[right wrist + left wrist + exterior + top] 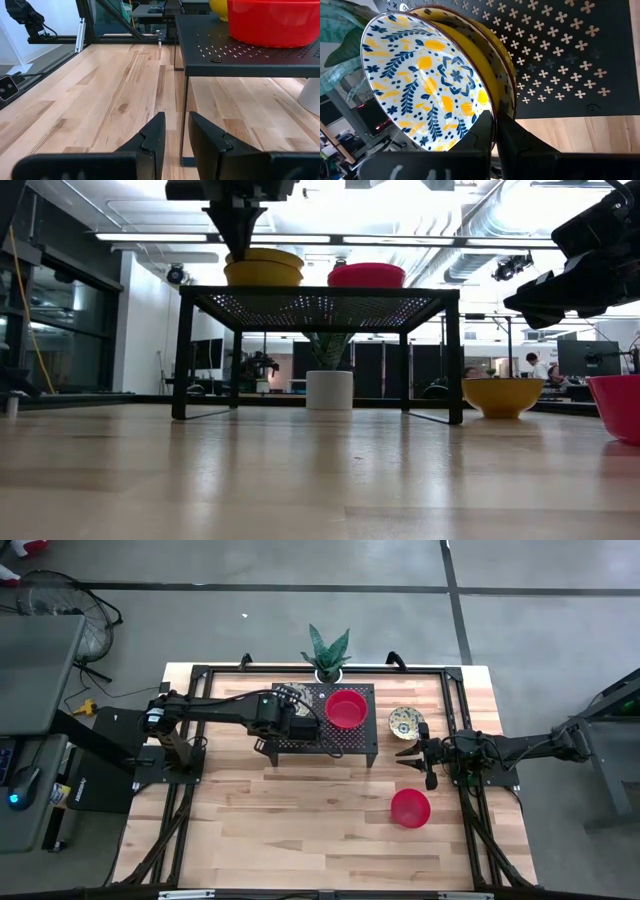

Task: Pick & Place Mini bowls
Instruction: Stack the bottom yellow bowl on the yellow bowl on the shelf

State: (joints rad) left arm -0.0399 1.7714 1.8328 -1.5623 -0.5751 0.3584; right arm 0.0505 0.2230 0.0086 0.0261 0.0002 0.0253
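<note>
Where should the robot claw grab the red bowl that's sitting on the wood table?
Best guess: pinch the rim of the red bowl from straight above, one finger inside and one outside. It sits upright with its mouth open to the top, and the wall looks thin enough to pinch. The right claw is nearest, empty, beside the patterned bowl.

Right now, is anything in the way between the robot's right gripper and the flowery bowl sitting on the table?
Nothing visible is. The right gripper hangs just beside the patterned bowl, with only bare table between them. The black rack stands off to one side.
</note>
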